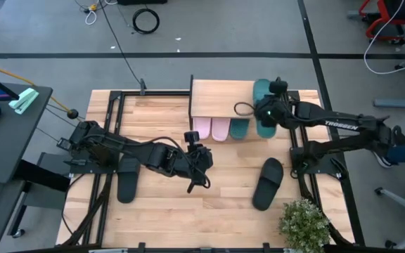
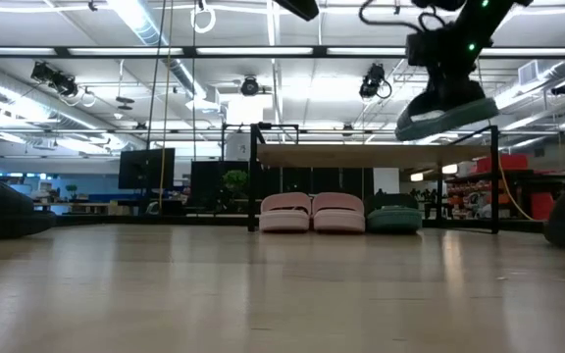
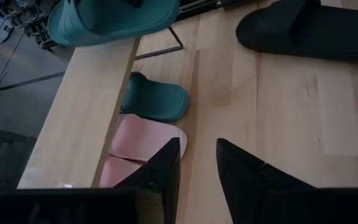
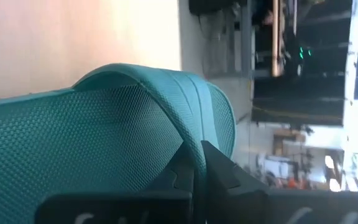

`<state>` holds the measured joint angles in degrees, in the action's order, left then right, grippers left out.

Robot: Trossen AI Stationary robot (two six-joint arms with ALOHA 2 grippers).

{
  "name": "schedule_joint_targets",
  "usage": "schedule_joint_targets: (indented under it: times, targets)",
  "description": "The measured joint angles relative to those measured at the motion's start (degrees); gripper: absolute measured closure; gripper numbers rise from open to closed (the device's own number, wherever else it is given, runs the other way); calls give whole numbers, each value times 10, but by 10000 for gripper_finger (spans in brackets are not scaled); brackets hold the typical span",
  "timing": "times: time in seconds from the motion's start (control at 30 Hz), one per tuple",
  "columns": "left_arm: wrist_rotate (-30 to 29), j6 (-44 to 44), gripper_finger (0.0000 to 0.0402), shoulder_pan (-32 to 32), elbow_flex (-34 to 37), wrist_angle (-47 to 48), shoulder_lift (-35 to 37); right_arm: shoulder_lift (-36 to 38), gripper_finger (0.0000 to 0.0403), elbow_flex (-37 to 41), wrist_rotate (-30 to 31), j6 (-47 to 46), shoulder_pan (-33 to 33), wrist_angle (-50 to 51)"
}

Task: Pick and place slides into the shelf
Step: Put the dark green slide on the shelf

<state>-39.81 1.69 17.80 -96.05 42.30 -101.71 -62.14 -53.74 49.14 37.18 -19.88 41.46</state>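
Right pincer (image 1: 268, 112) clamped on teal slide (image 1: 262, 105) above shelf (image 1: 216, 98), left pincer (image 1: 197, 169) apart; thin strap grip could slip

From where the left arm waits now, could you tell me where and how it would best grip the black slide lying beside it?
Probably the wide strap of that black slide, taken from straight above. It lies flat, sole down, on the table, so the arched strap is its highest part and leaves a gap for one finger. The left tool is empty, fingers apart.

Wooden table (image 1: 216, 190): shelf (image 1: 220, 95), slides (image 1: 267, 183)
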Motion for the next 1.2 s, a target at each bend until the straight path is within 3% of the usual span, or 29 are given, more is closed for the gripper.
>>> schedule_joint_targets:
  times: [0.2, 0.37, 0.57, 0.83, 1.2]
  targets:
    - [0, -8, 294, 0, 0, 0, 0, -8, 393, 7, -29, 54, -88, -57]
    - [0, -8, 294, 0, 0, 0, 0, -10, 393, 6, -126, 98, -147, -86]
    - [0, -8, 295, 0, 0, 0, 0, -31, 393, 5, -171, 117, -204, -95]
    - [0, -8, 294, 0, 0, 0, 0, -47, 389, 4, -211, 143, -233, -136]
    - [0, -8, 294, 0, 0, 0, 0, -48, 310, 4, -236, 120, -235, -138]
